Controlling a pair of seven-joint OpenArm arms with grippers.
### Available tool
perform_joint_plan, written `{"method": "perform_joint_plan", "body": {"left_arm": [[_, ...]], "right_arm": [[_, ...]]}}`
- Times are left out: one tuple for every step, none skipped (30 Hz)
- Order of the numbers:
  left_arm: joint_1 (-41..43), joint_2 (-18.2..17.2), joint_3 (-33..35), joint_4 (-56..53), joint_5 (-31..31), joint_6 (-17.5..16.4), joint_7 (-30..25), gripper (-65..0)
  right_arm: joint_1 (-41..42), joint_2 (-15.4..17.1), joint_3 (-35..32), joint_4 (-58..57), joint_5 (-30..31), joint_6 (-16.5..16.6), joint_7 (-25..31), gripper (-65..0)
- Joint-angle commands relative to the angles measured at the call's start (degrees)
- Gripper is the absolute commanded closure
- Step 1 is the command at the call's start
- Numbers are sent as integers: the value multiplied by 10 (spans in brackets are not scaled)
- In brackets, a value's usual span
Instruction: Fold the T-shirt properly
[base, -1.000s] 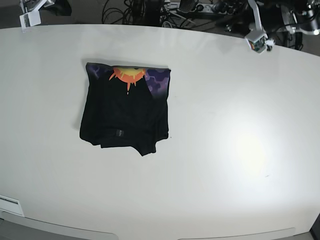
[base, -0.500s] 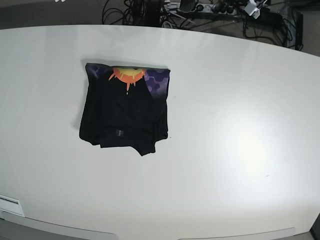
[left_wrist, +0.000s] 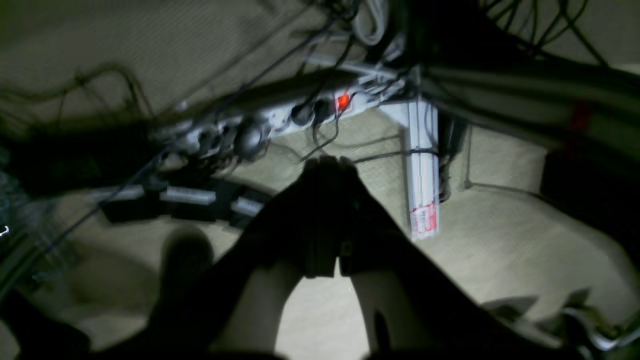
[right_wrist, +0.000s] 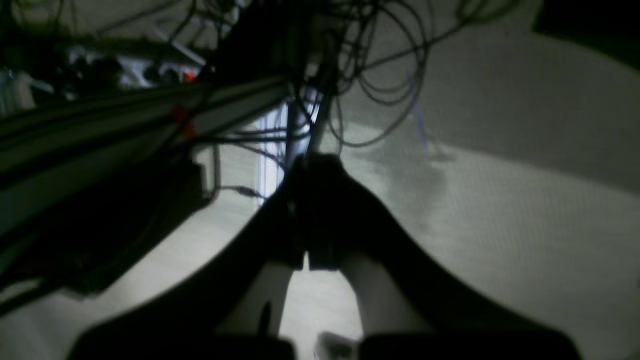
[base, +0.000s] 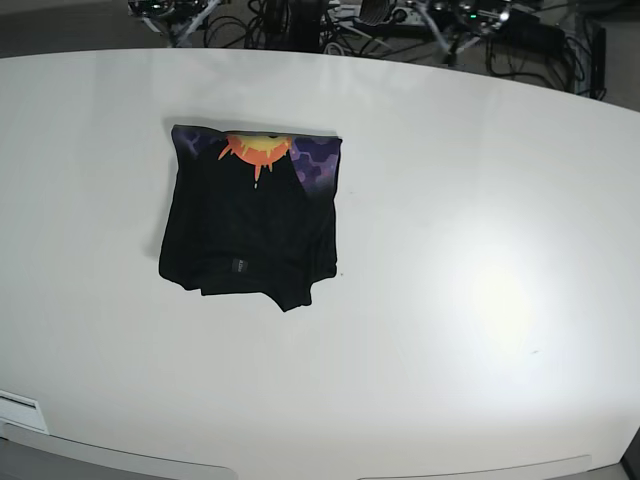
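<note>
The black T-shirt (base: 248, 218) lies folded into a rough rectangle on the white table (base: 450, 250), left of centre. Its orange-yellow sun and purple print show along the far edge. Neither gripper touches it. My left gripper (left_wrist: 327, 162) is shut and empty, hanging behind the table over the floor and a power strip (left_wrist: 260, 127). My right gripper (right_wrist: 315, 160) is shut and empty, also off the table, in front of a bundle of cables (right_wrist: 350, 60). In the base view only bits of both arms show at the top edge.
Cables and arm hardware (base: 300, 18) crowd the strip behind the table's far edge. A white label (base: 18, 408) sits at the near left edge of the table. A white table leg (left_wrist: 421, 165) stands near the left gripper.
Both arms have drawn back from the table's far corners to behind its far edge. The T-shirt has not moved.
</note>
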Motion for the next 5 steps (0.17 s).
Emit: {"method": "perform_joint_plan", "body": {"left_arm": [[5,5,11,3,3,9,-2,0],[5,16,20,5,0,13,-3,0],[6,26,26,6,-10,14,-3,0],[5,34,30,6,-21,13,-2,0],[6,42,30,6,-23,13,-2,0]], "right_arm": [[7,-6,-22,-10,-7,-12,7,0],[14,-15,-44,-19,-14,-32,7,0],[19,-22,-65,-23,-16,-54,7,0],[20,-28,-84,-23,-16,-73,7,0],[21,-31,-101,-23,-16,-84,7,0]]}}
